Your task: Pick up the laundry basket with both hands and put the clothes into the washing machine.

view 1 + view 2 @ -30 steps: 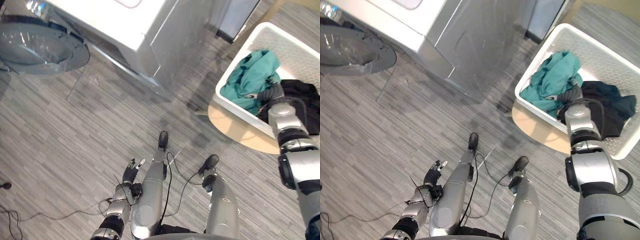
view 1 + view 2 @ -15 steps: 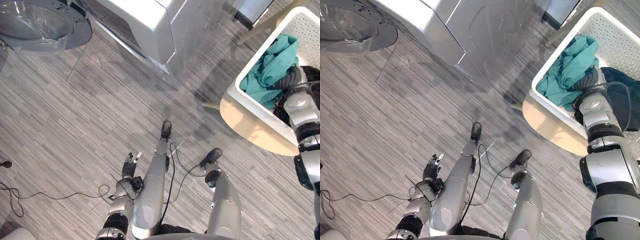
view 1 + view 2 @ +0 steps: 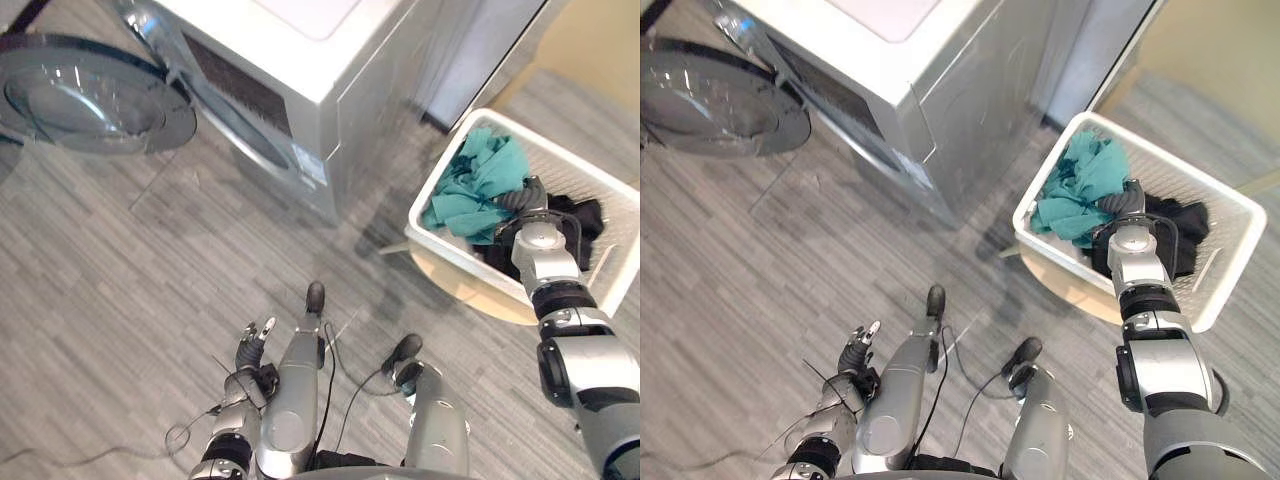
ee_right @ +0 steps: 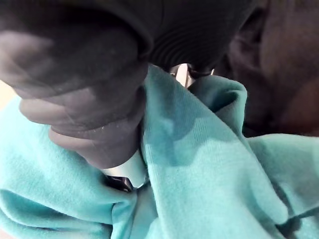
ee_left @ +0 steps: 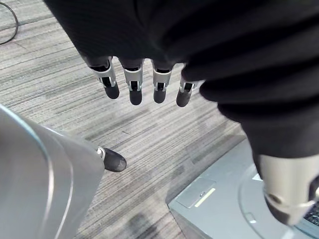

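The left hand [image 3: 252,345], lower left, hangs spread and empty. The right hand [image 3: 1118,203], centre right, sits among the teal garment [image 3: 478,185] in the white laundry basket [image 3: 450,250]; it grips the garment. Judged light and stiff, the basket is best taken at opposite rims.

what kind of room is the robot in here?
Probably a robot lab or demo space: a front-loading washing machine with its round door open, a white laundry basket holding teal and dark clothes, grey plank floor.

No legible text; pale label [image 3: 309,168] on washing machine [image 3: 300,80] front too small to read.
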### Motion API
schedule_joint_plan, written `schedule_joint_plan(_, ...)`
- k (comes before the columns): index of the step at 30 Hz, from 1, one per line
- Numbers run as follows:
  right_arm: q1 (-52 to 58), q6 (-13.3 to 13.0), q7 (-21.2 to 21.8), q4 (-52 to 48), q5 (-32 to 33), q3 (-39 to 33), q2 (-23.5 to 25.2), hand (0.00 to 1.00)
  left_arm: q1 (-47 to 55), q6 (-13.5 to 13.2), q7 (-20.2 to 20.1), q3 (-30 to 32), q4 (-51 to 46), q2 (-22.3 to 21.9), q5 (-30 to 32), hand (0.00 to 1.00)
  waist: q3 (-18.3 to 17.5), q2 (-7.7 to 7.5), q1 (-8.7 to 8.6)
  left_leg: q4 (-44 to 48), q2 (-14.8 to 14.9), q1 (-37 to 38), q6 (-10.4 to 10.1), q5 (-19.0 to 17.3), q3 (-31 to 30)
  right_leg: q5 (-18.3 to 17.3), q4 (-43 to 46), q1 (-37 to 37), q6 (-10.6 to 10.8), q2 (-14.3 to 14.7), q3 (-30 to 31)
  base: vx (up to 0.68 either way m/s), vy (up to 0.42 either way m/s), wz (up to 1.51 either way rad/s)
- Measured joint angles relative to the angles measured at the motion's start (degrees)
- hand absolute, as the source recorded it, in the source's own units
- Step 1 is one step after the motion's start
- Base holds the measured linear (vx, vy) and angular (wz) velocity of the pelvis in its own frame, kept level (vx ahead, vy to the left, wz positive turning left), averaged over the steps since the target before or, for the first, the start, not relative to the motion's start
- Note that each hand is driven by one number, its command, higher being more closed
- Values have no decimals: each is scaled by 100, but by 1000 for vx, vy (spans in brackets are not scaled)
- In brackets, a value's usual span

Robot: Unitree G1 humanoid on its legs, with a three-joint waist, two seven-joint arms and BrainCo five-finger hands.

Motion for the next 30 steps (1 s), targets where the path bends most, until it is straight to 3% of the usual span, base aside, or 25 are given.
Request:
schedule_joint_plan(2, 239, -39, -17, -388, 46, -314, 113, 100, 118, 44, -14, -12, 112, 105, 3, 0, -98, -136, -70, -178, -17, 340, -8, 46, 33, -26, -56, 271, 32, -7, -5, 34, -61, 1)
schedule_joint_plan(4, 600, -148, -74, -777, 150, -578, 191, 100, 318, 103, -27, -18, 323, 237, 8, 0, -445, -297, -196, -495, -64, 622, -22, 150, 46, -47, -177, 448, 73, -4, -19, 75, -49, 4)
schedule_joint_plan(7, 896, -214, -116, -913, 155, -869, 264, 100, 518, 138, -35, 10, 522, 293, 7, 0, -731, -345, -290, -847, -90, 1008, -25, 214, 83, -13, -411, 753, 133, 41, -19, 150, -67, -2)
schedule_joint_plan(11, 1839, -214, -109, -1778, 137, -1178, 406, 100, 915, 250, -23, 450, 433, 176, 1, 0, -1357, -292, -349, -1146, -89, 1369, -46, 248, 94, 161, -975, 1169, 248, 200, -20, 161, -61, -7)
schedule_joint_plan(14, 2307, -218, -118, -2410, 127, -1572, 609, 100, 1366, 330, 25, 1035, -803, 32, -151, 0, -1607, -288, -461, -1276, -86, 1592, -47, 247, 82, 247, -1331, 1465, 306, 302, -67, 126, -39, 2)
schedule_joint_plan(17, 2696, -232, -125, -3063, -75, -1851, 773, 100, 1512, 266, 393, 1845, -2526, -90, -253, 0, -1946, -251, -469, -1329, -74, 1715, -52, 238, 133, 396, -1719, 1668, 306, 416, -29, 93, -23, -13)
schedule_joint_plan(20, 2760, -350, -127, -3606, -90, -1850, 1020, 100, 1360, 30, 950, 2071, -4106, -94, 281, 0, -2057, -160, -469, -1328, -71, 1962, -55, 221, 351, 574, -2001, 1885, 315, 504, 188, 30, -9, -38)
schedule_joint_plan(23, 2820, -508, -130, -4106, -75, -1773, 1423, 100, 1172, -153, 1266, 1649, -5194, -112, 826, 0, -2218, 7, -522, -1323, -70, 2139, -29, 147, 585, 728, -2195, 1975, 314, 537, 408, -23, 32, -42)
schedule_joint_plan(26, 3024, -705, -95, -4513, 127, -1434, 1814, 100, 906, -291, 1329, 579, -5816, -96, 1422, 0, -2287, 106, -619, -1318, -36, 2318, -14, -5, 814, 853, -2355, 2046, 284, 604, 665, -51, 43, -45)
schedule_joint_plan(28, 3126, -821, -27, -4740, 501, -1139, 2012, 100, 671, -308, 1291, -148, -5966, -69, 1611, 0, -2292, 115, -669, -1317, -20, 2394, -18, -42, 973, 901, -2402, 2027, 290, 617, 837, -60, 27, -44)
schedule_joint_plan(30, 3156, -887, 168, -5047, 771, -748, 2122, 100, 307, -322, 957, -1035, -5961, 87, 1713, 0, -2304, 128, -849, -1320, -4, 2446, -44, -108, 1143, 980, -2499, 2004, 226, 652, 1010, -62, 29, -40)
